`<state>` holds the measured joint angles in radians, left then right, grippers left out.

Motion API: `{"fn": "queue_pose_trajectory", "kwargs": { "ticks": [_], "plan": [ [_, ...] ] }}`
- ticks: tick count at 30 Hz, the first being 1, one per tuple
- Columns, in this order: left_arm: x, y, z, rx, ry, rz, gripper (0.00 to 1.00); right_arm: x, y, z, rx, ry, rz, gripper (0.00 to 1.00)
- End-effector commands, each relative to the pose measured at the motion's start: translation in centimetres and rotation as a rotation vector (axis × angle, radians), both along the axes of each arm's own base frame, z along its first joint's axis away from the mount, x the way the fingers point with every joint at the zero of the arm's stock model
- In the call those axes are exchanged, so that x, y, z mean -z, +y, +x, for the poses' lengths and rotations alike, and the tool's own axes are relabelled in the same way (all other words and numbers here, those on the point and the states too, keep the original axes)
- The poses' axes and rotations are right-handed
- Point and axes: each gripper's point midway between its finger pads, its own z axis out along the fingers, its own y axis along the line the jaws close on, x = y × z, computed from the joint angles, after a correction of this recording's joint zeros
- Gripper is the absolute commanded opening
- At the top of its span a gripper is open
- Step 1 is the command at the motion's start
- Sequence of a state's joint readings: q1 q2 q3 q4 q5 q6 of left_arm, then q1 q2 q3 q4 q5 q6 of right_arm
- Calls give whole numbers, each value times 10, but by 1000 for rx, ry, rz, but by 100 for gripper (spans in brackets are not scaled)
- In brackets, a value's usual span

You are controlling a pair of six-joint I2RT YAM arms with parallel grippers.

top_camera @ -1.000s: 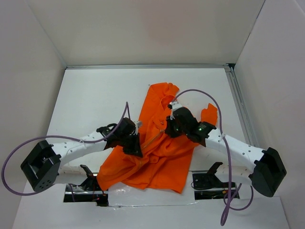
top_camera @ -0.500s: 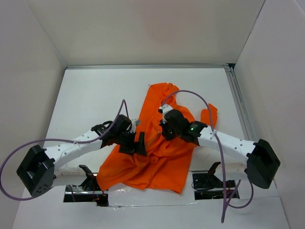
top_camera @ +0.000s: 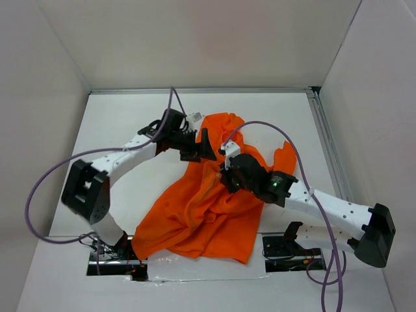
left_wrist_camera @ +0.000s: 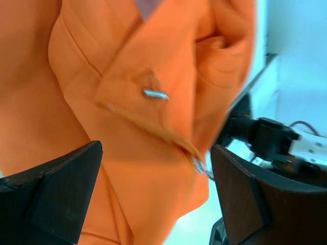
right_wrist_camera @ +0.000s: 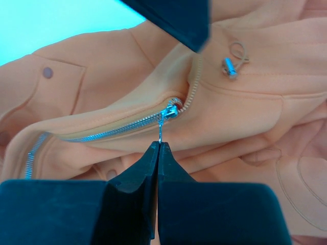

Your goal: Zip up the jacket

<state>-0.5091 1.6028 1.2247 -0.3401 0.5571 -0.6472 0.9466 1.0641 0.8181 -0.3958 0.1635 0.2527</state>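
Orange jacket point(top_camera: 195, 208): zipper point(right_wrist_camera: 102, 130) appears mostly closed; a short open run beyond the slider point(right_wrist_camera: 171, 111) is left. Right claw point(right_wrist_camera: 157, 145) clenched on the zipper pull point(right_wrist_camera: 161, 128); left claw point(left_wrist_camera: 153, 168) released.

**Student:** Which parts are white?

**Tutor:** The link shells of the left arm point(top_camera: 123, 155) and right arm point(top_camera: 331, 207). The joints, the shoulder blocks and the wedge-shaped fingers of the left gripper point(left_wrist_camera: 156, 155) and right gripper point(right_wrist_camera: 157, 150) are black.

**Student:** Any markings?

**Tutor:** One green lamp point(top_camera: 275, 182), on the right arm's black housing. The purple right cable point(top_camera: 260, 122) arcs above the lamp, and the purple left cable point(top_camera: 30, 205) loops far to its left.
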Motion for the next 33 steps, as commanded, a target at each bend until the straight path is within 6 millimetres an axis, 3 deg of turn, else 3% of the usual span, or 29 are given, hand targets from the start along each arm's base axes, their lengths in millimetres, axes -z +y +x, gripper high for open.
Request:
{"fn": "queue_pose_trajectory", "kwargs": {
  "ticks": [1, 3, 5, 7, 8, 9, 11, 15, 16, 22, 28, 33],
  "plan": [
    [21, -21, 3, 68, 55, 54, 99, -13, -4, 5, 46, -32, -6, 0],
    [33, -27, 5, 76, 75, 85, 97, -14, -5, 6, 56, -37, -9, 0],
    [39, -37, 4, 112, 92, 68, 87, -14, -3, 5, 49, -39, 1, 0],
    [42, -46, 5, 132, 96, 63, 67, -13, -2, 6, 51, -40, 2, 0],
    [43, -48, 5, 135, 97, 66, 47, -13, -3, 7, 55, -41, 1, 0],
    [45, -51, 6, 145, 90, 68, 36, -12, -3, 7, 54, -39, -4, 0],
    [40, -58, 10, 170, 53, 44, 0, -9, -1, 7, 45, -38, -11, 0],
    [33, -66, 27, 187, -45, 39, 0, 5, 11, 5, -5, -7, -3, 0],
    [21, -70, 36, 182, -89, 34, 0, 7, 20, 3, -38, 11, 18, 0],
    [-4, -86, 58, 239, -262, -5, 0, 6, 62, -15, -222, 71, 119, 0],
    [-3, -103, 64, 304, -309, -23, 0, 4, 77, -15, -257, 81, 137, 0],
    [-3, -109, 70, 317, -318, -27, 0, -15, 90, -17, -314, 76, 210, 0]
  ]
}}
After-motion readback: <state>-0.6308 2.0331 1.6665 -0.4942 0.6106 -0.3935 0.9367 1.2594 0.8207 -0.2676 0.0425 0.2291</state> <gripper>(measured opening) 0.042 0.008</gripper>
